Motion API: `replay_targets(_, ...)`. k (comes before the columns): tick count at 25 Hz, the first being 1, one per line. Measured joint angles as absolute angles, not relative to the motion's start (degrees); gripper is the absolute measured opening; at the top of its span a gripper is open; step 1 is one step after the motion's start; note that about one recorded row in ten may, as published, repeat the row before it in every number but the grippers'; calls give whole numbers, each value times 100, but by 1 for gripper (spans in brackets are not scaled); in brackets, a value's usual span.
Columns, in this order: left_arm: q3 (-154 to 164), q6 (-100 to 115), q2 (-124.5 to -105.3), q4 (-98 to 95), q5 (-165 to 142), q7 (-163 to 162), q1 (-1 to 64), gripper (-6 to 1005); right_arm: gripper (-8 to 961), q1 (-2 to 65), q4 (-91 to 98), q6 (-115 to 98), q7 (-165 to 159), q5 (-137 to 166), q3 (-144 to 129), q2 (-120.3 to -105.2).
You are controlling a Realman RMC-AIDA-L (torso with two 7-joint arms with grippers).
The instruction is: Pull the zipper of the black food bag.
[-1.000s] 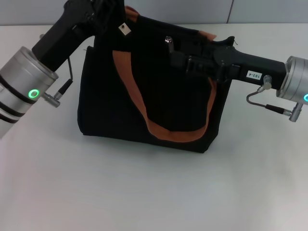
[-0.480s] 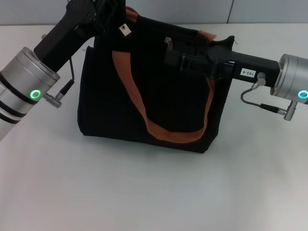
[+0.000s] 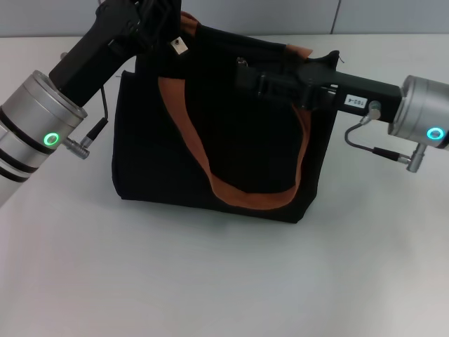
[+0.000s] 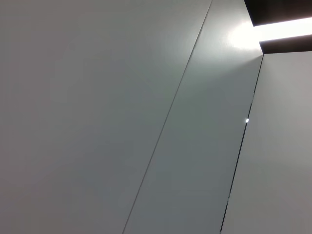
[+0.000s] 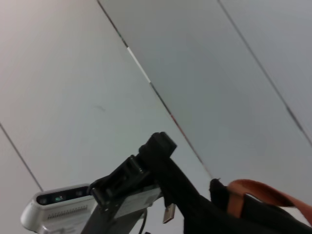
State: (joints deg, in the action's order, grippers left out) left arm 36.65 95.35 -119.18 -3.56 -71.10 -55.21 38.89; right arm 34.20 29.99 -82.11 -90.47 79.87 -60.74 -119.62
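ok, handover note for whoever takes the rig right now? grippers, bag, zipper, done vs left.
Left gripper: at the far left top corner of the black food bag, apparently holding it; fingers hidden.
Right gripper: lying across the bag's top edge from the right, tip at the zipper; still open.
Bag stands upright on the table, orange handle draped down its front, pale tag near the left gripper.
Done: both arms in position. Left: close the right gripper on the pull tab, then pull along the zip line.

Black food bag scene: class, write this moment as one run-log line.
black food bag upright on table | right gripper at zipper on top | left gripper at bag's left top corner | zip step underway
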Motion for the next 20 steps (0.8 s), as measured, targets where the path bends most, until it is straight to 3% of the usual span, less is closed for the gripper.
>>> replay_targets(20,3665,9556,-11918,-307,-7111,-5509,3885,24,644,3573,2812,-8134,-9443,7858,-6261,-11957)
